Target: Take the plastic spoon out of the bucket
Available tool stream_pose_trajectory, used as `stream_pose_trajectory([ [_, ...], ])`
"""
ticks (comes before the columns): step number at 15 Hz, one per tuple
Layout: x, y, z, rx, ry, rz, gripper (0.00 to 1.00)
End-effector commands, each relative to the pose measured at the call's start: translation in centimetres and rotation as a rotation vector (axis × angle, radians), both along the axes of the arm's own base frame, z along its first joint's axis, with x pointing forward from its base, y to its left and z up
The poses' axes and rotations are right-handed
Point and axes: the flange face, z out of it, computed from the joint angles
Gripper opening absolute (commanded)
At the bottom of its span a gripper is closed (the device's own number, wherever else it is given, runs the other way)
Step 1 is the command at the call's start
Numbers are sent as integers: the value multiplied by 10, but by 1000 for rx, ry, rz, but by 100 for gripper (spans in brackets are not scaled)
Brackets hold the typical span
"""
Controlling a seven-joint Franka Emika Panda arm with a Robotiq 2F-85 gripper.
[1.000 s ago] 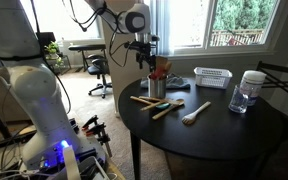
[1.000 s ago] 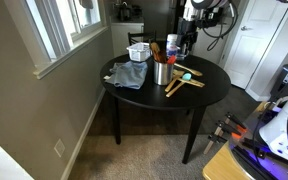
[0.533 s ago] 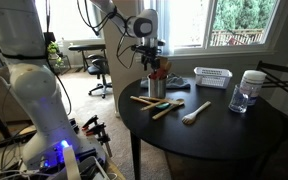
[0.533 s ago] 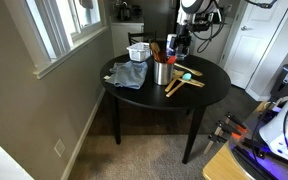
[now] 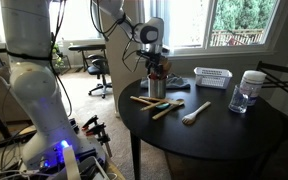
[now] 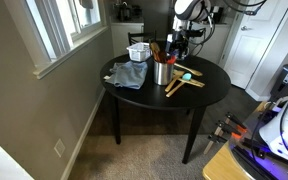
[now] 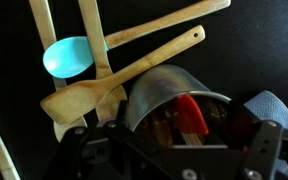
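The bucket is a small shiny metal cup near the table's edge, also seen in an exterior view. Brown sticks and a red spatula stand in it. My gripper hangs just above these utensils, jaws open and empty. In the wrist view the bucket's rim lies between my two fingers, and the gripper is spread wide. A pale handle shows under the red head; I cannot tell if it is the plastic spoon, which I cannot make out otherwise.
Wooden sticks and a cream spoon lie on the black round table. A turquoise spoon head lies beside the bucket. A white slotted basket, a clear jar and a grey cloth stand around.
My gripper has moved sideways and down, from beside the bucket to just above the utensils in it. Nothing on the table has moved.
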Motion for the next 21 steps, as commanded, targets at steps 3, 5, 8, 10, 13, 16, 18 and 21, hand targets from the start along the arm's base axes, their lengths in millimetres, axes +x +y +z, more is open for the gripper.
stream_pose_trajectory([
  [3,16,-4,-3,37,6,11,100],
  [5,20,-3,-4,38,-1,24,97],
  [8,23,0,-3,57,-11,55,72],
  [10,24,1,-3,73,-11,59,57],
  [13,21,3,0,119,11,89,38],
  [16,21,2,4,131,27,97,19],
  [18,21,2,7,133,34,102,7],
  [21,22,1,9,132,38,102,3],
])
